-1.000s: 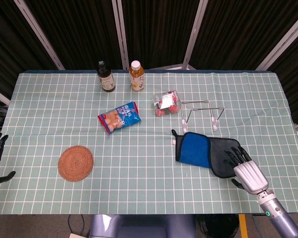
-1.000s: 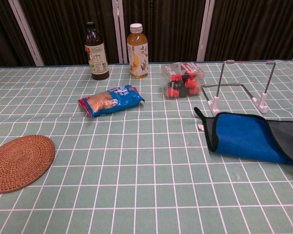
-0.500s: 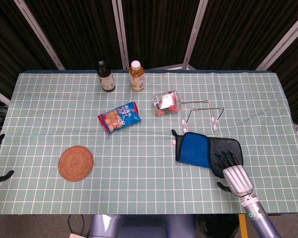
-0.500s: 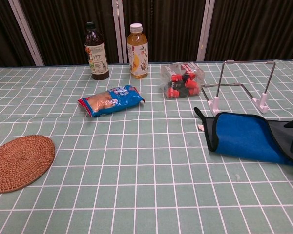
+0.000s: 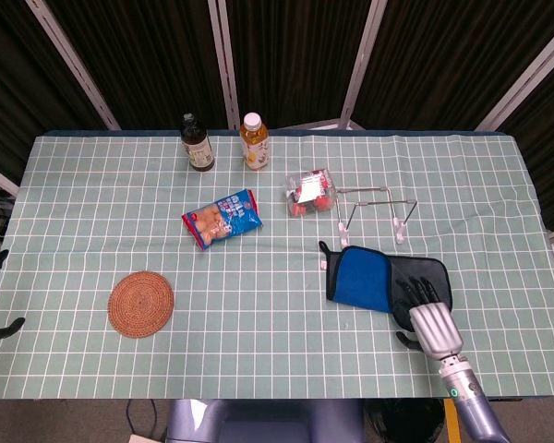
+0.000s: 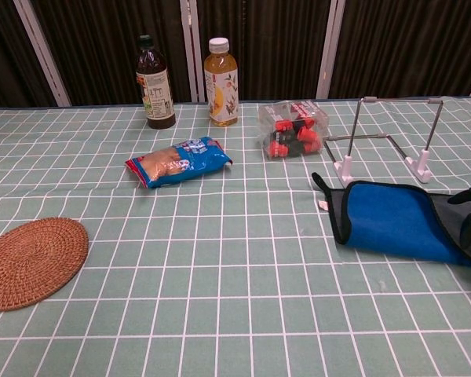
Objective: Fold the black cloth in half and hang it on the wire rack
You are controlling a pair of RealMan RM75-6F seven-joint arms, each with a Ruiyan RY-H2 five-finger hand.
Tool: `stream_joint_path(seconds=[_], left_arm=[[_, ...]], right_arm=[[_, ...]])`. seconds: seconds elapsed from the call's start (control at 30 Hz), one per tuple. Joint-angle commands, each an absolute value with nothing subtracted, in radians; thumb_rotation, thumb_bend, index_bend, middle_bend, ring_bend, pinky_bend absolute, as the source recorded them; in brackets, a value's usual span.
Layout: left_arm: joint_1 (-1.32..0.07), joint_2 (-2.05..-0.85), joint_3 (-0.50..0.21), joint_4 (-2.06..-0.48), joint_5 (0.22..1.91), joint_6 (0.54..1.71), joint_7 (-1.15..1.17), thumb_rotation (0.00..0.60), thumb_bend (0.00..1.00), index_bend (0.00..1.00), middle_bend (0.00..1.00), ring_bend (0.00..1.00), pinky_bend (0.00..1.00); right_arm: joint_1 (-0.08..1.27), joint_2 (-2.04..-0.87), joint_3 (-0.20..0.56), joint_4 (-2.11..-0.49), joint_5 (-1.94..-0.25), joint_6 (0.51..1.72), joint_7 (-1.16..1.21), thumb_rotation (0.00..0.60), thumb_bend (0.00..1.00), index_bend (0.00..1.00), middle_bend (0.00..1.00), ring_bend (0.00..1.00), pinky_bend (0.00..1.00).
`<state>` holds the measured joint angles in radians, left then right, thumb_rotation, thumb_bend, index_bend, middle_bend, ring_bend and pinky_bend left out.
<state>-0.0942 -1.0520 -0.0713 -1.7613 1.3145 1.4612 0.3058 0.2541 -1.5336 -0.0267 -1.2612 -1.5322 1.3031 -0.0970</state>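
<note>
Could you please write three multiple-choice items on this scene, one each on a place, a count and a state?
1. Where is the wire rack relative to the cloth?
A. behind it
B. on the mat
C. left of the bottles

2. How many bottles stand at the back?
A. one
B. two
C. four

3. What is the right hand doing?
A. lifting the rack
B. resting on the cloth's grey end
C. holding a bottle

Answers: 1 A, the rack stands just beyond the cloth; 2 B, a dark bottle and a tea bottle; 3 B, its fingers lie on the grey part.
</note>
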Motion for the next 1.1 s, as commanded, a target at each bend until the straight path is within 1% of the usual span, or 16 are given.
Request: stream_joint_path(seconds=[0.03, 0.13, 0.3, 0.47, 0.67, 0.83, 1.1], left_arm=[[-0.094, -1.052, -0.071, -1.761, 1.314, 1.46, 0.307, 0.6, 0.0, 0.0, 0.0, 0.0, 0.0], [-0.095, -1.052, -0.071, -1.76, 1.313, 1.459, 0.306, 0.6, 0.0, 0.0, 0.0, 0.0, 0.0], [-0.096, -1.053, -0.071, -1.758, 1.313, 1.457, 0.307, 0.6, 0.0, 0.0, 0.0, 0.0, 0.0], [-0.096, -1.053, -0.071, -1.758, 1.313, 1.458, 0.307, 0.6, 0.0, 0.0, 0.0, 0.0, 0.0], [-0.096, -1.054, -0.071, -1.758, 1.313, 1.457, 0.308, 0.6, 0.0, 0.0, 0.0, 0.0, 0.0], [-0.096, -1.053, -0.071, -1.757, 1.313, 1.457, 0.305, 0.6, 0.0, 0.0, 0.0, 0.0, 0.0], [-0.096, -1.051, -0.072, -1.757, 1.31, 1.455, 0.301, 0.6, 0.0, 0.0, 0.0, 0.0, 0.0]], right_arm=[[0.255, -1.554, -0.015, -1.237, -1.523, 1.302, -0.108, 0.6, 0.16, 0.44, 0.1, 0.0, 0.0], [0.256, -1.563, -0.013, -1.225, -1.522, 1.298, -0.104, 0.6, 0.21, 0.46, 0.11, 0.0, 0.0], [0.255, -1.564, -0.015, -1.22, -1.531, 1.299, -0.097, 0.6, 0.32, 0.5, 0.13, 0.0, 0.0], [0.254, -1.565, -0.015, -1.217, -1.532, 1.296, -0.092, 0.6, 0.39, 0.54, 0.15, 0.0, 0.0], [0.258, -1.561, -0.003, -1.219, -1.539, 1.311, -0.076, 0.6, 0.44, 0.61, 0.16, 0.0, 0.0], [0.275, -1.544, 0.039, -1.226, -1.52, 1.314, -0.069, 0.6, 0.46, 0.63, 0.17, 0.0, 0.0], [0.31, -1.51, 0.084, -1.22, -1.495, 1.289, -0.085, 0.6, 0.46, 0.64, 0.18, 0.0, 0.0]])
